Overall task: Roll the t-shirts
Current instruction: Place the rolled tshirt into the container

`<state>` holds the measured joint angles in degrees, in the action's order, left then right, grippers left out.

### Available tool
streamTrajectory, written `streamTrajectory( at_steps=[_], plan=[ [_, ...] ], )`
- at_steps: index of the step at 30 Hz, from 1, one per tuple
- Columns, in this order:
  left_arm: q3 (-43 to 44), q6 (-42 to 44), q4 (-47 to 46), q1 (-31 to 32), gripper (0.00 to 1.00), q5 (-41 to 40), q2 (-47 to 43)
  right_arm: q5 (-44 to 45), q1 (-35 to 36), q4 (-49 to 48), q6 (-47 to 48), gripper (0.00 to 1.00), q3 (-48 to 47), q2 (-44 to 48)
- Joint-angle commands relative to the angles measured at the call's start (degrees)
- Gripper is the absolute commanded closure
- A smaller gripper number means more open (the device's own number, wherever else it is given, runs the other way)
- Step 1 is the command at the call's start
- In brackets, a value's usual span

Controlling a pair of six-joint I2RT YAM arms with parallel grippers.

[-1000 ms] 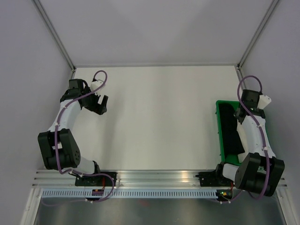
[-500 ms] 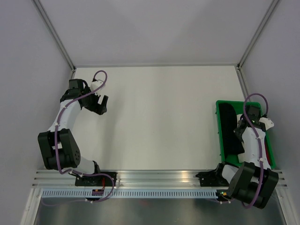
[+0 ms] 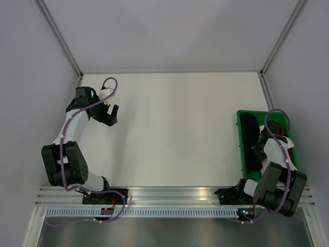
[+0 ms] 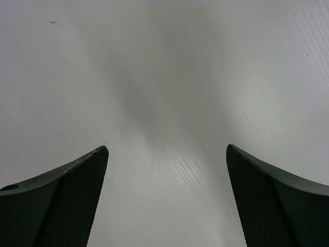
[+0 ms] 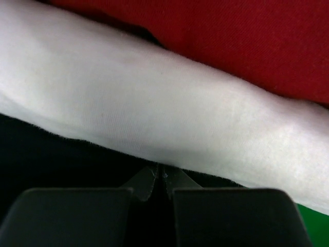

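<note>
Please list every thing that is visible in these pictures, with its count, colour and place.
Table: one, white, under both arms.
Bin: one, green, at the table's right edge.
Black shirt: one, black, inside the bin.
White shirt: one, white, rolled, in the bin beside the black shirt.
Red shirt: one, red, in the bin to the right of the white shirt.
Left gripper: one, black, jaws open, above bare table on the left.
Right gripper: one, black, jaws shut, down in the bin at the white shirt; whether cloth is pinched cannot be told.
</note>
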<state>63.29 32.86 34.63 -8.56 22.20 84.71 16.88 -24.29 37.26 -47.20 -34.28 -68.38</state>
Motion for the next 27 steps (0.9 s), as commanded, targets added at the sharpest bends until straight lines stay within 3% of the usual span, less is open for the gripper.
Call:
streamTrajectory(
  at_steps=[1, 5, 8, 11, 14, 15, 18, 27],
  plan=[
    [1.75, 0.98, 0.61, -0.23, 0.00, 1.27, -1.30, -0.45, -0.67, -2.10, -0.97, 0.99, 1.24, -1.40],
    [2.02, 0.80, 1.05, -0.32, 0.00, 1.36, -1.30, 3.49, -0.67, -0.43, 3.24, 0.99, -3.31, 1.65],
    [2.54, 0.80, 1.66, -0.23, 0.00, 1.53, -1.56, 2.02, -0.49, -2.09, 9.92, 0.90, -7.97, 6.22],
    [3.07, 0.62, 1.93, -0.23, 0.00, 1.45, -1.91, -0.27, 1.09, -2.10, 18.44, 0.66, -14.57, 6.51],
    [3.16, 0.54, 2.11, -0.23, 0.00, 1.71, -2.00, -1.67, 4.25, -0.87, 25.39, 0.32, -21.16, 2.39],
    [3.16, 0.54, 2.11, -0.23, 0.00, 1.62, -1.91, -2.38, 5.12, -0.87, 26.80, 0.25, -22.31, 0.98],
    [3.07, 0.62, 2.11, -0.23, 0.00, 1.80, -1.74, -4.66, 8.03, -1.13, 32.07, 0.18, -26.18, -5.69],
    [2.89, 0.89, 2.11, -0.23, 0.00, 1.53, -0.25, -10.29, 9.97, -7.72, 38.14, 0.17, -28.82, -17.40]
  ],
)
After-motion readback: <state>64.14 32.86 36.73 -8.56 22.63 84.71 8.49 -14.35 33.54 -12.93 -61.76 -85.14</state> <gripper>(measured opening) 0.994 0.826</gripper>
